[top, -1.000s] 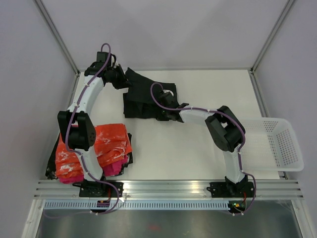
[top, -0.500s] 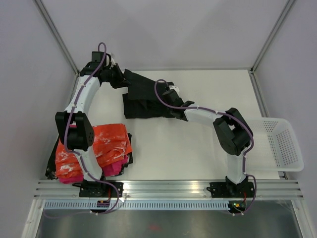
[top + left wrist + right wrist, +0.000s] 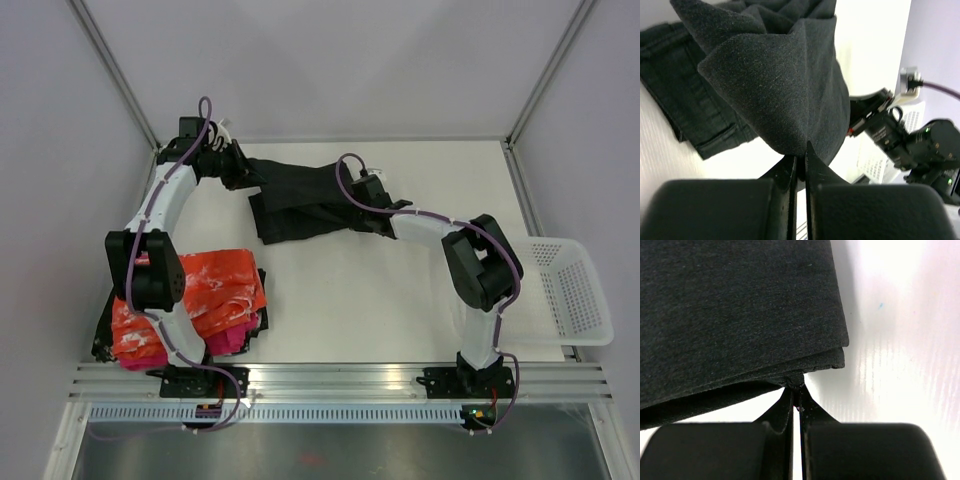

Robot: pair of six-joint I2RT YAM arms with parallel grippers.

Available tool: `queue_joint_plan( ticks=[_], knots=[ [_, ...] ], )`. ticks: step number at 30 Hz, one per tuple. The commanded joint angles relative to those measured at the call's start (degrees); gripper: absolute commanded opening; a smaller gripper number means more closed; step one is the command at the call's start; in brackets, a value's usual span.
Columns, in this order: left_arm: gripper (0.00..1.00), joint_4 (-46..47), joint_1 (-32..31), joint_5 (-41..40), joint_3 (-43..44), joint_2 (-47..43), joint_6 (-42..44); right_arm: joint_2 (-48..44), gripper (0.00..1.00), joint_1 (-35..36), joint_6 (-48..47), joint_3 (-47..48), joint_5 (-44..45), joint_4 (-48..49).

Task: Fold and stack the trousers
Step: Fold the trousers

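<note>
Here at the near edge: ribbed grey metal rails carry both arm bases.
Desk: a smooth white desk, matt from above, glossy with soft reflections in the right wrist view.
Near left: a crumpled orange-and-white mottled garment lies heaped over a magenta-pink garment at the desk's left edge.
Near right: a white plastic basket with perforated walls sits at the desk's right edge, partly beyond it.
Trousers: the trousers, black, soft and slightly fuzzy, lie at the far middle of the desk. One band is stretched between the two pincers, above a folded, layered part resting on the surface.
Right pincer: the right pincer is closed tight on the trousers' right-hand folded edge, low by the desk.
Left pincer: the left pincer is clamped on a bunched corner at the far left, the fabric rising in peaked folds above it.
Room: plain pale lilac-grey walls, with grey metal posts in the far corners.
</note>
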Motion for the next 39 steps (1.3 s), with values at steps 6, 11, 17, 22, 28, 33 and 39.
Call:
queue_joint_plan(
  ticks=[6,11,17,22,28,33,39],
  knots=[
    [0.02,5.7,1.4,1.3,-12.2,-10.1,6.5,0.8,0.00,-1.7,-4.3,-1.9,1.0,-0.6],
    [0.11,5.0,3.6,-3.5,-22.0,-12.5,8.3,-0.2,0.18,-1.9,-7.3,1.1,-4.5,-3.9],
    [0.79,3.6,4.6,-7.2,-21.4,-10.8,6.5,-5.4,0.56,-1.9,-13.1,8.3,-18.3,-11.3],
    [0.85,0.1,4.7,-9.0,-13.0,-7.2,5.3,-9.1,0.64,-1.9,-16.3,17.7,-22.3,-17.1],
    [0.84,1.4,2.2,-10.3,-9.9,-1.2,-1.1,-3.7,0.70,-2.9,-16.8,22.3,-17.1,-14.8],
    [0.77,0.0,-1.2,-19.6,-12.3,1.7,-4.3,3.7,0.69,-5.0,-15.1,23.7,-16.3,-9.9],
    [0.67,1.4,-1.2,-23.3,-13.6,3.0,-4.4,12.9,0.75,-5.8,-15.5,28.1,-17.5,-7.8]
  ],
)
